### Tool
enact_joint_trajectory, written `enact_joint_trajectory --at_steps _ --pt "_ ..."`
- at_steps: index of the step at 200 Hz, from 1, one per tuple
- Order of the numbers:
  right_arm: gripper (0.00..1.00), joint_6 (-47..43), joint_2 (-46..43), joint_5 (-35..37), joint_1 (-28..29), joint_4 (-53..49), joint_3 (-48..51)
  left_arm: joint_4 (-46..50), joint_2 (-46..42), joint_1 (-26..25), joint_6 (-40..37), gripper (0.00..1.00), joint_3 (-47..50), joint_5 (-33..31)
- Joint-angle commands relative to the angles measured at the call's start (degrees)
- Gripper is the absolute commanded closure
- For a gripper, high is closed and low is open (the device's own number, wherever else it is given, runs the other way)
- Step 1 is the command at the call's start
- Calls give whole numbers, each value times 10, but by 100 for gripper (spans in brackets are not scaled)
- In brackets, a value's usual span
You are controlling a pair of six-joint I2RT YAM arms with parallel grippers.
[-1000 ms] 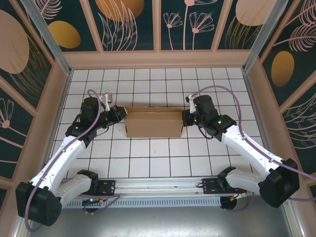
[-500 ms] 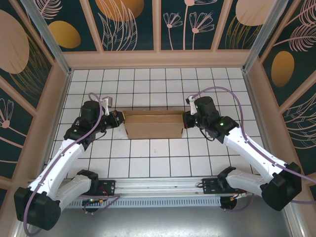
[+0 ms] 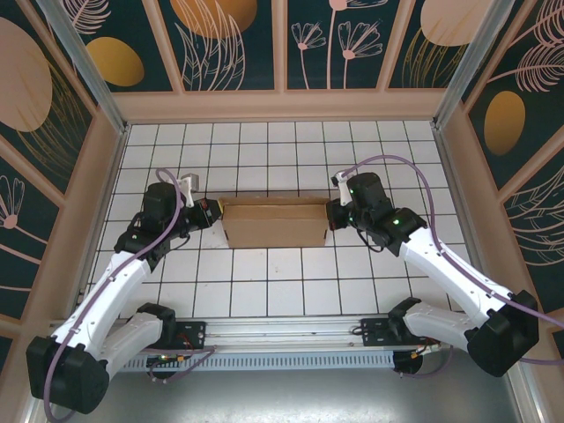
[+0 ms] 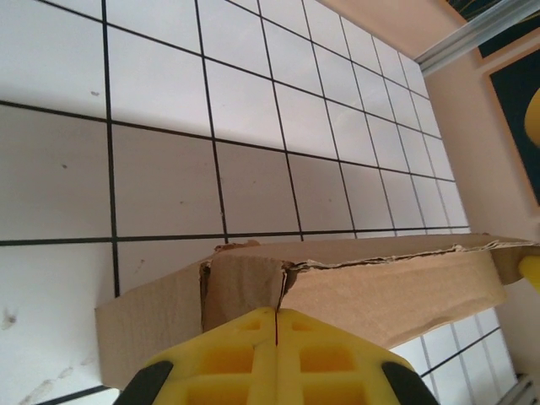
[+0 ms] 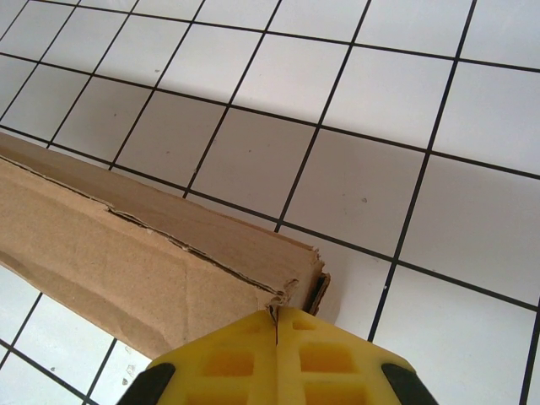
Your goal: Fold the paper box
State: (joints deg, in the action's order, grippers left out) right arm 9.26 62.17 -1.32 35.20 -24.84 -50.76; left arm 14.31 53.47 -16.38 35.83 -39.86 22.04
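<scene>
White gridded tiles (image 3: 273, 282) carried the paper box (image 3: 271, 222) at mid-table, lying left to right. The left gripper (image 3: 208, 214) and right gripper (image 3: 331, 214), each with fingers pressed together, touched its ends. Even inward pressure from both sides, I judged, would keep the walls square. No print or label was readable.

The box (image 3: 273, 225) lies centred on the table (image 3: 273, 286), left gripper (image 3: 211, 214) at its 9 o'clock end. The right gripper (image 3: 330, 216) is at 3 o'clock.

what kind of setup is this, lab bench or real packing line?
Looks like a staged robot test cell, not a packing line: white grid-tiled table, printed leaf-pattern wall panels in an aluminium frame, left arm and right arm at one paper box.
</scene>
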Motion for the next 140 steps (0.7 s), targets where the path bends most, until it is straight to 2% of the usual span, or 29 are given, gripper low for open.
enact_joint_trajectory --at_steps 1,83,140 --pt "100 -3 -3 9 3 -49 3 -4 -9 4 45 100 8 10" --pt "100 -7 -3 11 4 -59 -1 -4 -20 23 72 100 4 0" --pt "100 -5 -1 9 6 -56 3 -57 -13 24 114 100 83 21"
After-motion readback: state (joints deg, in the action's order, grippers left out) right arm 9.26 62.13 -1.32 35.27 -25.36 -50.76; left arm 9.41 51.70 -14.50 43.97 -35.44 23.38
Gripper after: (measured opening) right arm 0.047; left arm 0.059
